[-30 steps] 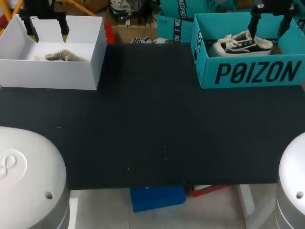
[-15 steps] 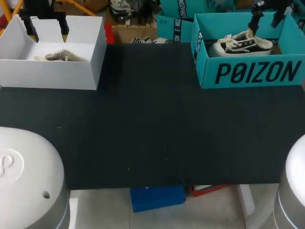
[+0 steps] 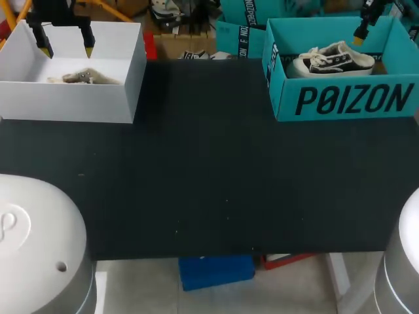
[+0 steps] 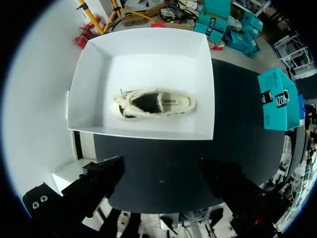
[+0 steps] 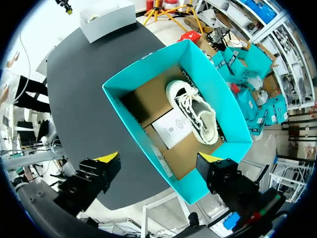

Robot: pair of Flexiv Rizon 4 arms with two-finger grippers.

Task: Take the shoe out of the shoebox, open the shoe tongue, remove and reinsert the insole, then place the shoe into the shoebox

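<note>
Inside shoebox (image 3: 347,99) lies shoe (image 3: 334,59); right hand (image 5: 158,159) hovers above.

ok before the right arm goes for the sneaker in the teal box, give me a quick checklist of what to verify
1. Right pincer open and empty: ok, fingers apart with nothing between them.
2. Right pincer above the teal shoebox: ok, it hangs over the box and touches nothing.
3. Sneaker graspable: ok, upright with laces up, lying along one wall.
4. White card free of the sneaker: cannot tell, it lies right beside it.
5. Left pincer out of the way: ok, open above the white box.
</note>
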